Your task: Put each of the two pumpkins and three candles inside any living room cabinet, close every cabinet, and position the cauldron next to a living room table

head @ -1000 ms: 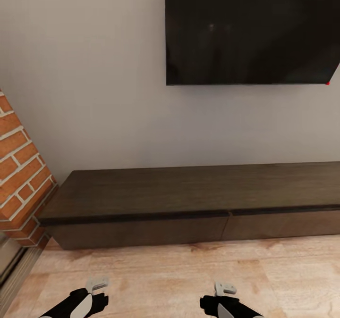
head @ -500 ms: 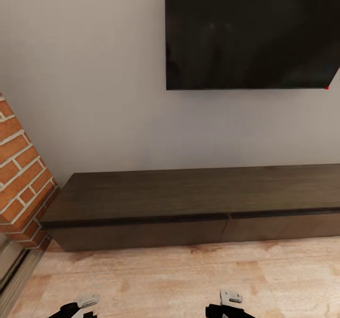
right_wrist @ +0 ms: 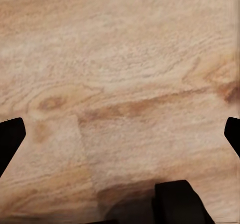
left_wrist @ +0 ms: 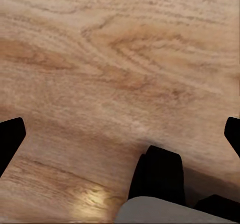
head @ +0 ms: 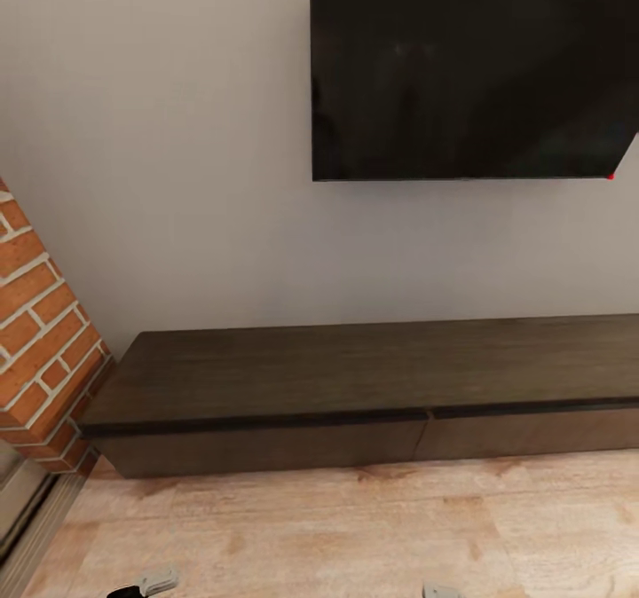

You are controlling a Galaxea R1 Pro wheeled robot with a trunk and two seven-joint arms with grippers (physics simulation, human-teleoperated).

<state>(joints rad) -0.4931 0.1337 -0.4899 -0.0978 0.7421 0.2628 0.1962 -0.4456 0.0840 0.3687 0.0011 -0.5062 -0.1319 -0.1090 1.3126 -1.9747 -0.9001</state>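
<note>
The cabinet (head: 373,376), a long low dark-brown console, stands against the wall ahead with both drawer fronts (head: 266,445) flush. The pumpkins, the candles and the cauldron are out of view. At the head view's bottom edge, just the tips of my left gripper (head: 146,582) and right gripper (head: 439,592) peek in, well short of the cabinet. In the wrist views my left gripper (left_wrist: 120,136) and right gripper (right_wrist: 120,136) hang open over bare wood floor, fingers far apart with nothing between them.
A large black TV (head: 475,66) hangs on the grey wall above the cabinet. A brick column (head: 40,341) juts out at the left beside the cabinet's end. Light wood floor (head: 319,527) lies between me and the cabinet. Dark parts of my own body (left_wrist: 160,176) show low in both wrist views.
The whole head view has shifted: the TV and cabinet sit lower in the picture, so the camera has moved. Both grippers have sunk to the picture's bottom edge. The drawers stay shut.
</note>
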